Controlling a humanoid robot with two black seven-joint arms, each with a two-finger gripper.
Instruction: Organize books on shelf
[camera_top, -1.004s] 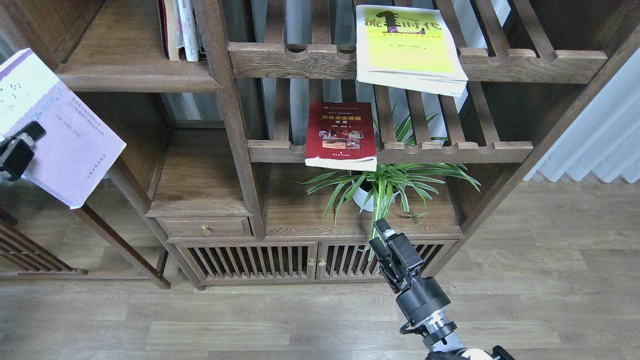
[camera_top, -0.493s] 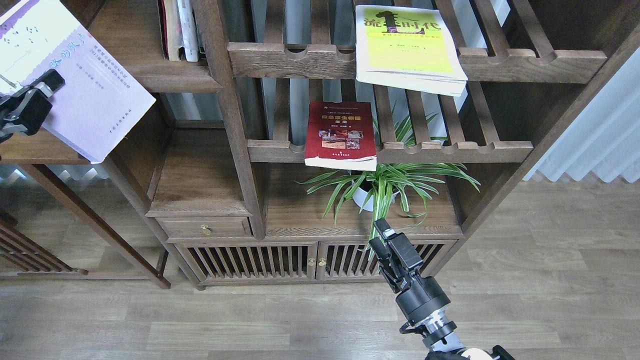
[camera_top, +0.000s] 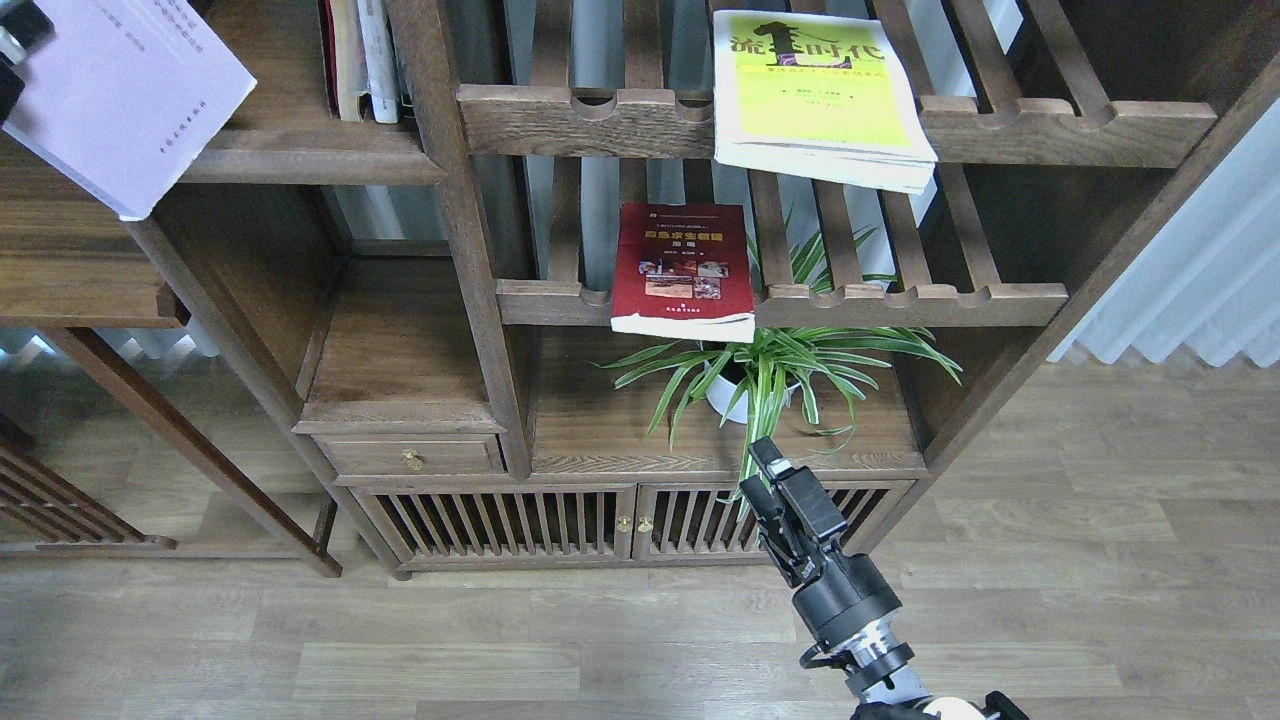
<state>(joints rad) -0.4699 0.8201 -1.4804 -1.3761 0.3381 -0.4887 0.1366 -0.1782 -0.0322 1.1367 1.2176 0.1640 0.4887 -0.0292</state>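
The lavender book (camera_top: 120, 95) sits at the top left corner, pinched at its upper left edge by the left gripper (camera_top: 12, 45), tilted so its long axis runs down and rightward from that gripper toward the solid shelf (camera_top: 300, 155) just beyond its free corner. The red book (camera_top: 682, 268) and yellow-green book (camera_top: 815, 95) lie on slatted racks well above the right gripper (camera_top: 775, 490), which hangs low and idle; its fingers are parted.

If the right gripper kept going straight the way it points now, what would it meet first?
The right gripper points up and slightly left toward the bookcase. First in line are probably the drooping leaves of the spider plant, then its white pot; depth is unclear from this single view.
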